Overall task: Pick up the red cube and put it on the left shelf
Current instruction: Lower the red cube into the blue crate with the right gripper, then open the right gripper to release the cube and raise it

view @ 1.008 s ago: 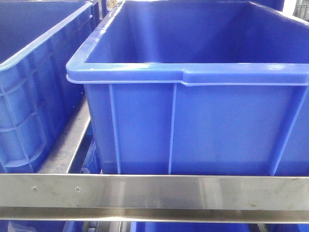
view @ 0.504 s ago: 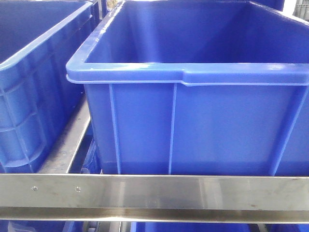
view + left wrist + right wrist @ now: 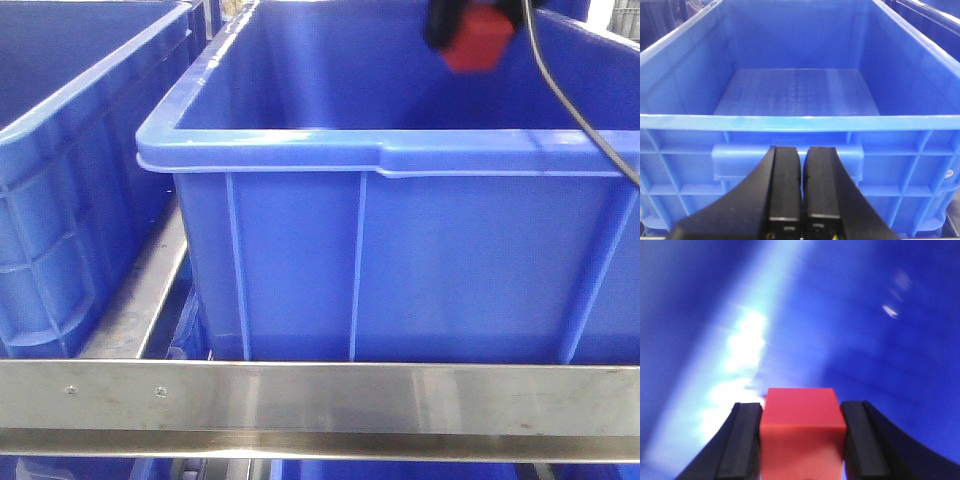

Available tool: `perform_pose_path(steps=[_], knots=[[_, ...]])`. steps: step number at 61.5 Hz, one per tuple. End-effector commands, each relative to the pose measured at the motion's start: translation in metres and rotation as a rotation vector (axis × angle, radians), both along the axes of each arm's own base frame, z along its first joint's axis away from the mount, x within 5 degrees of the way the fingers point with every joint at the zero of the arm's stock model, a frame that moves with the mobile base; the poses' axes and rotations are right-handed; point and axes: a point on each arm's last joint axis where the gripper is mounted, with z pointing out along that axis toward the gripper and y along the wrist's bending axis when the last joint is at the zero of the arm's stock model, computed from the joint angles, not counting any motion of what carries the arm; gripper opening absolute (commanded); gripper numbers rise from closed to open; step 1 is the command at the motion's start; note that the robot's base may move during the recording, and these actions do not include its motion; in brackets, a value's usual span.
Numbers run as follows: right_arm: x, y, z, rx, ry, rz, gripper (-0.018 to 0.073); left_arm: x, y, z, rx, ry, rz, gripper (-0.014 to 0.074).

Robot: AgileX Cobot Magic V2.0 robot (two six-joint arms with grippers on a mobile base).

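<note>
Change: red cube (image 3: 478, 40) enters upper right, above the blue crate (image 3: 300, 150).
Right pincer (image 3: 802, 430): clamped on cube; crate floor below.
Left pincer (image 3: 802, 200): closed, empty.

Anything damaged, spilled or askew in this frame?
Nothing stands out. The right hand grips the red cube squarely, over the blue crate behind the steel shelf rail. That crate sits straight, with no visible damage. The left hand is shut and empty, facing a ribbed crate with a bare floor.
</note>
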Motion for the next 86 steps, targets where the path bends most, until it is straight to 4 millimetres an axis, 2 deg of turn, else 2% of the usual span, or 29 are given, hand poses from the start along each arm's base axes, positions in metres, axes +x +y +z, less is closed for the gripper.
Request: perform_pose_path(steps=[1, 8, 20, 40, 53, 73, 80, 86], knots=[[0.012, -0.013, 0.016, 0.011, -0.08, -0.039, 0.0209, 0.0, 0.0, 0.001, -0.009, -0.079, 0.002, 0.0102], [0.028, -0.018, -0.003, -0.006, -0.04, -0.064, 0.0209, 0.0, 0.0, 0.001, -0.009, -0.079, 0.002, 0.0102], [0.048, -0.013, -0.038, -0.035, 0.032, -0.067, 0.0209, 0.0, 0.0, 0.001, -0.009, -0.079, 0.002, 0.0102], [0.067, -0.007, -0.082, -0.067, 0.116, -0.063, 0.0209, 0.0, 0.0, 0.001, -0.009, -0.079, 0.002, 0.0102], [0.068, -0.006, -0.086, -0.068, 0.12, -0.062, 0.023, 0.0, 0.0, 0.001, -0.009, -0.079, 0.002, 0.0102], [0.067, -0.007, -0.086, -0.075, 0.136, -0.065, 0.0556, 0.0, 0.0, 0.001, -0.009, -0.079, 0.002, 0.0102], [0.067, -0.007, -0.087, -0.077, 0.141, -0.065, 0.0607, 0.0, 0.0, 0.001, -0.009, -0.079, 0.002, 0.0102], [0.065, -0.007, -0.084, -0.078, 0.143, -0.067, 0.0605, 0.0, 0.0, 0.001, -0.009, -0.079, 0.002, 0.0102]])
